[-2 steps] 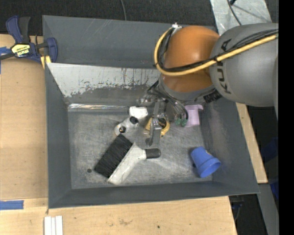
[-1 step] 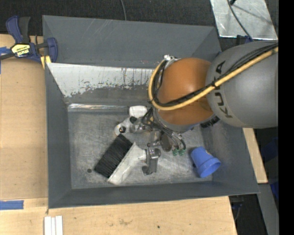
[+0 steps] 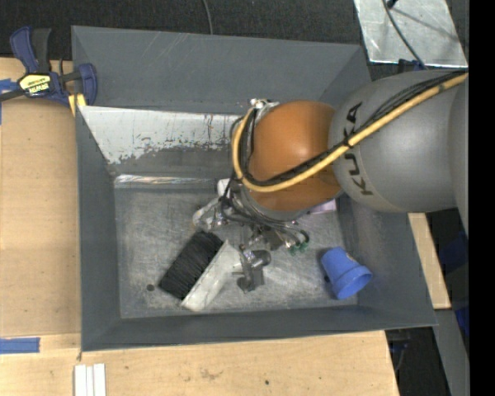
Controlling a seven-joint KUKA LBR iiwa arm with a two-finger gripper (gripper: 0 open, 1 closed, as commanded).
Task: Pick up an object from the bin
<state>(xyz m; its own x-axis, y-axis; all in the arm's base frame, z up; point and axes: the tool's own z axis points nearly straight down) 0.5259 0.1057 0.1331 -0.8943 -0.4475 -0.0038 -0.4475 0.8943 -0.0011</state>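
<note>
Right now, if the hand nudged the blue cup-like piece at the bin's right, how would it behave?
The blue piece looks round and tapered, lying on its side, so it would probably roll in a curve rather than slide. It appears to be hollow plastic, so likely light and stiff. The sloped wall of the bin beside it may stop it.

Arm: my grey link (image 3: 404, 151) comes in from 3 o'clock, broad and rounded, with the KUKA lettering on its near end.
Wrist: my orange cover (image 3: 285, 151) sits at the link's 9 o'clock end, its domed top turned up towards the camera.
Cables: my cables (image 3: 371, 122), one yellow and the others black, run in from 2 o'clock across the link and loop round the cover's 9 o'clock side.
Gripper: my gripper (image 3: 252, 269) hangs below the cover at about its 6 o'clock, pointing down, with bare metal parts and thin wires just above it.
</note>
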